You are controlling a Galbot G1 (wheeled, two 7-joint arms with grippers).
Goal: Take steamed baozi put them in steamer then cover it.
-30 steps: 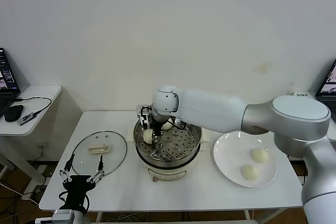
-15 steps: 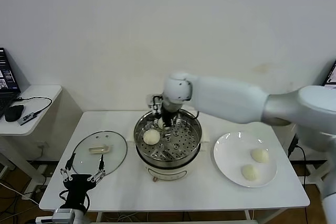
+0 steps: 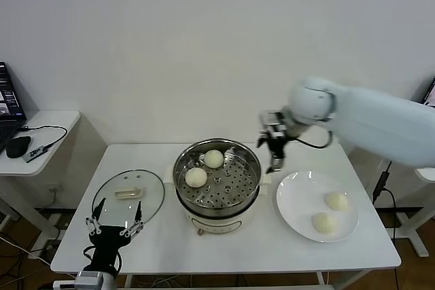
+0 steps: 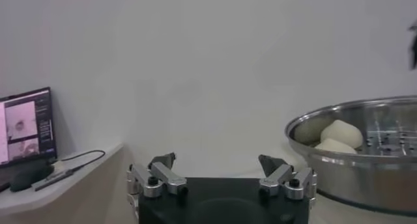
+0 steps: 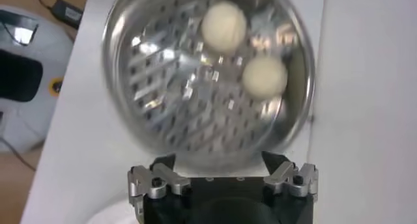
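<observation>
The steamer (image 3: 217, 198) stands mid-table with two steamed baozi (image 3: 213, 159) (image 3: 196, 177) on its perforated tray. Two more baozi (image 3: 336, 200) (image 3: 323, 223) lie on the white plate (image 3: 291, 191) to its right. My right gripper (image 3: 274, 159) hangs open and empty over the gap between steamer rim and plate. Its wrist view looks down on the steamer (image 5: 169, 82) and both baozi (image 5: 223, 25) (image 5: 264, 77) beyond the open gripper (image 5: 218, 159). The cover (image 3: 129, 197) lies flat on the table left of the steamer. My left gripper (image 3: 115, 225) (image 4: 218, 160) waits open near the table's front left edge.
A low side table (image 3: 47, 123) at the far left carries a mouse (image 3: 18, 146) and cable. The wall runs close behind the main table. From the left wrist, the steamer (image 4: 355, 173) is seen from the side with a baozi (image 4: 342, 133) showing above its rim.
The right gripper let go of a baozi inside the steamer, opened, rose out of the pot and swung right toward the plate. The left gripper barely shifted.
</observation>
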